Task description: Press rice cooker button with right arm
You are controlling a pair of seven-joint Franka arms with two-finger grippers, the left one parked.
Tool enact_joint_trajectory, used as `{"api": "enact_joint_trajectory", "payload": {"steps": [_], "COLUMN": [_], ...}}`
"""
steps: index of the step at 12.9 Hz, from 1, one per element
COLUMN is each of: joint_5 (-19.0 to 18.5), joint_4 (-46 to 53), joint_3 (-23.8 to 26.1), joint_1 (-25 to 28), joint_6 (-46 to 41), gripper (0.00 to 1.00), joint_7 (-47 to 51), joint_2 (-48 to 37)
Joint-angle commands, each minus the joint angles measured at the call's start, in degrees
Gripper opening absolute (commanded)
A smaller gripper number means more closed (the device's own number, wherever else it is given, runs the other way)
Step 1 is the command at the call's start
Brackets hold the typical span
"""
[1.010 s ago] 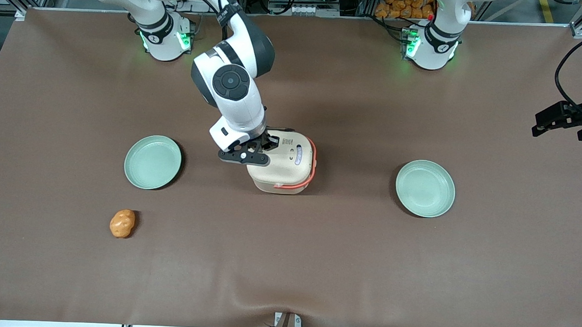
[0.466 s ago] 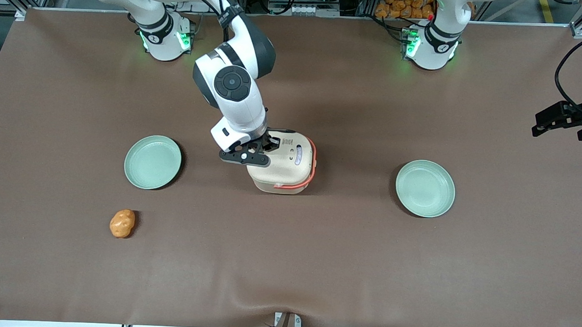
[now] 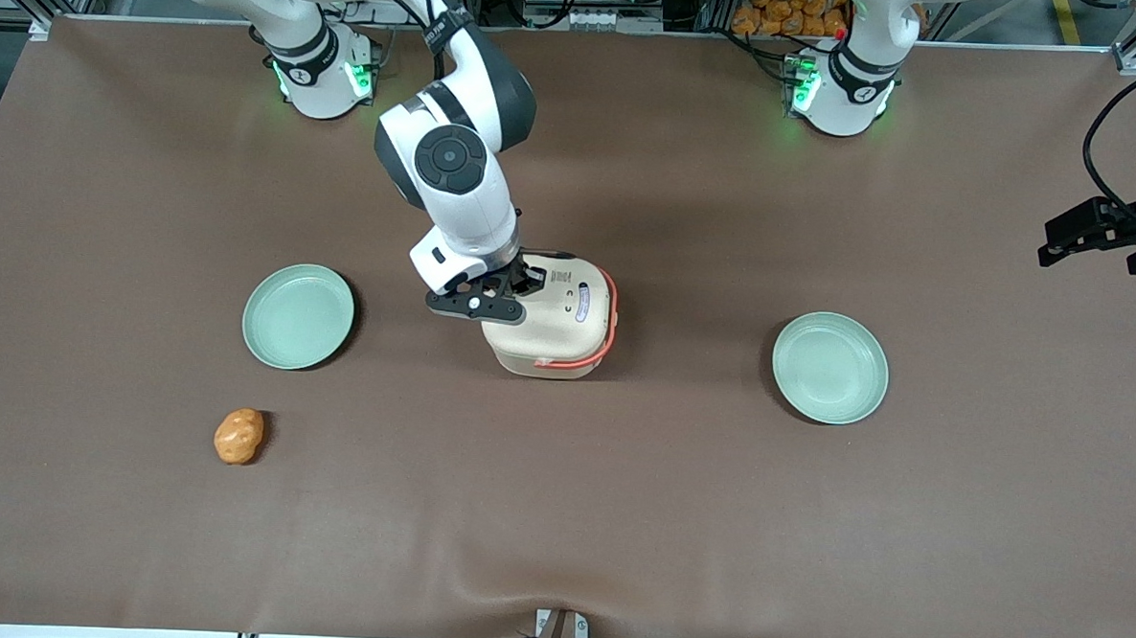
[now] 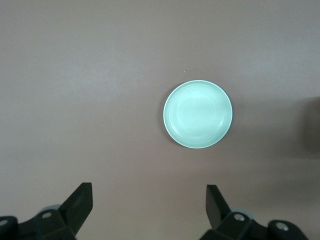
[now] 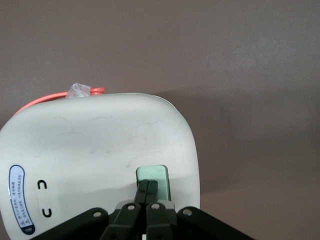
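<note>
The right arm covers the left part of the rice cooker in the front view, so from the front the button cannot be seen at all; only the wrist view shows it. There the claw has its two fingers pressed together into one black tip, and that tip sits on the button, a pale green rectangle near the lid's edge (the tip covers part of it, so the button's full outline is hidden). The lower body of the cooker is cut off in that view, and the salmon handle peeks out only as a thin arc with a scrap of clear film on it. The oval label and two small dark marks lie on the lid, apart from the button.

The cooker stands near the middle of the brown table, between two green plates, each well apart from it. An orange lumpy object lies nearer the front camera, toward the working arm's end.
</note>
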Motion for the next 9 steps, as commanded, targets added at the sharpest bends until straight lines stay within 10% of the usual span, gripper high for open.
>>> {"api": "enact_joint_trajectory", "payload": {"steps": [1, 6, 9], "joint_5": [0.4, 0.49, 0.4], "joint_4": [2.6, 14.2, 14.57], "joint_3": [-0.7, -0.96, -0.96], "joint_1": [-0.37, -5.11, -11.16], "joint_6": [-5.59, -23.5, -29.85], "gripper": [0.0, 0.09, 1.0], "joint_7": [0.39, -4.6, -14.34], "joint_2": [-2.55, -5.27, -11.85]}}
